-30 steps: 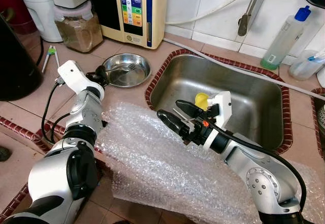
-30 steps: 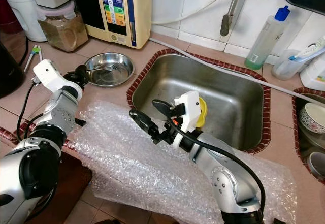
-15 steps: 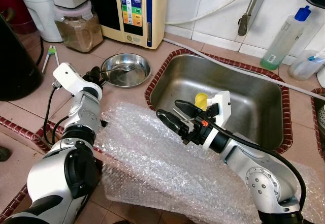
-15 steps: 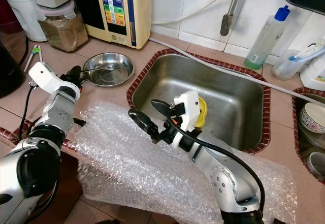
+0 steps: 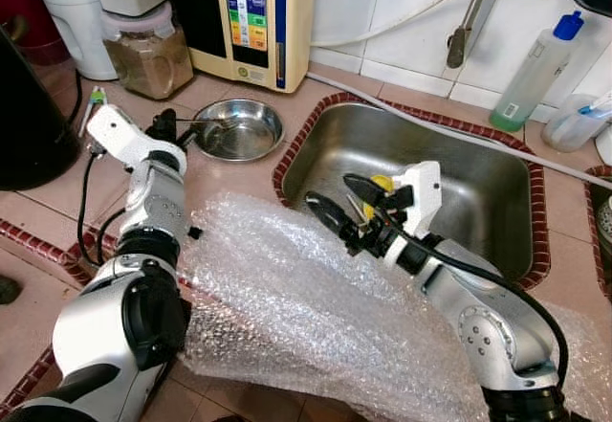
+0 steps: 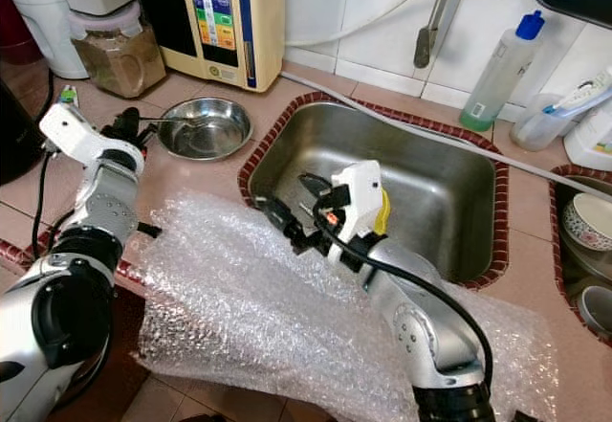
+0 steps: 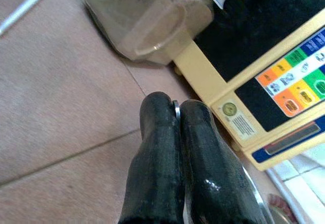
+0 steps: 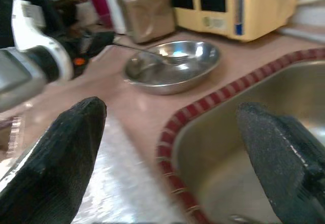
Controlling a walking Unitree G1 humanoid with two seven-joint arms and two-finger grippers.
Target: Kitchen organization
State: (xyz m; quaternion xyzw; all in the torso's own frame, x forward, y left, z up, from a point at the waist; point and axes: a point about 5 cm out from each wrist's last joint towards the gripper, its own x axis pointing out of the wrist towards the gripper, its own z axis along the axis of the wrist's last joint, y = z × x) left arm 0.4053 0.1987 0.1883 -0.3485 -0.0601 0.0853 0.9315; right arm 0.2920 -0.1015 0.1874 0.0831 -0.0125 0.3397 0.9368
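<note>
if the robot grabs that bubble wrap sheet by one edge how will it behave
The bubble wrap would probably flop and drag, since it already lies rumpled and droops over the counter edge. It looks thin and airy, so likely very light, and its glossy film may slip between gripper fingers.

My left gripper has risen a little beside the steel bowl, and the fork came with it: my fingers are closed on its thin handle, and its tines now lie over the bowl. My right gripper has shifted slightly at the near rim of the sink, with its fingers wide apart.
</note>
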